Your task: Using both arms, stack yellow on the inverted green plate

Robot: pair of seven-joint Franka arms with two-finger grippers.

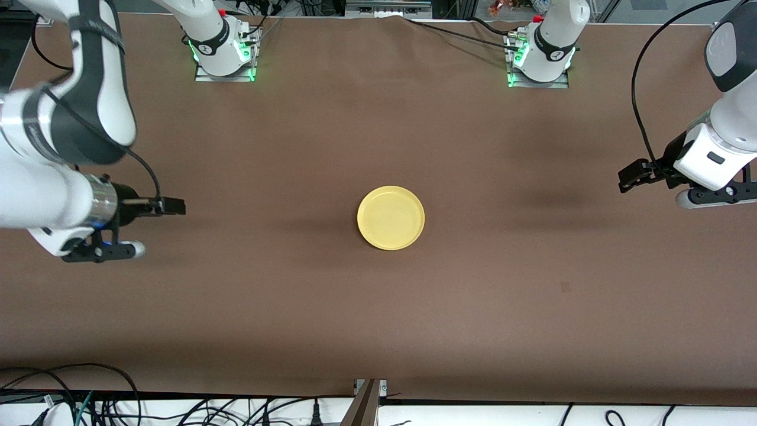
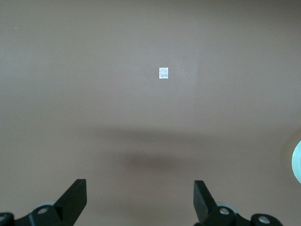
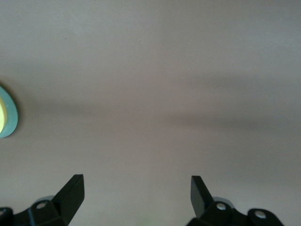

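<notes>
yellow plate (image 1: 391,218) sits on green plate (image 3: 8,117) mid-table; left gripper (image 2: 140,200) & right gripper (image 3: 136,195) both spread, empty, over bare table at its ends. stack looks done; keep arms clear.

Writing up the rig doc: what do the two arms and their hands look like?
Both arms are white with dark grey joint bands and black cables. The right hand and the left hand are small, black and two-fingered. Green lights glow at both bases.

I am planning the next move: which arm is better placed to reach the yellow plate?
Right, narrowly. Both hands are open and empty, but the right hand seems a little closer to the yellow plate than the left hand.
</notes>
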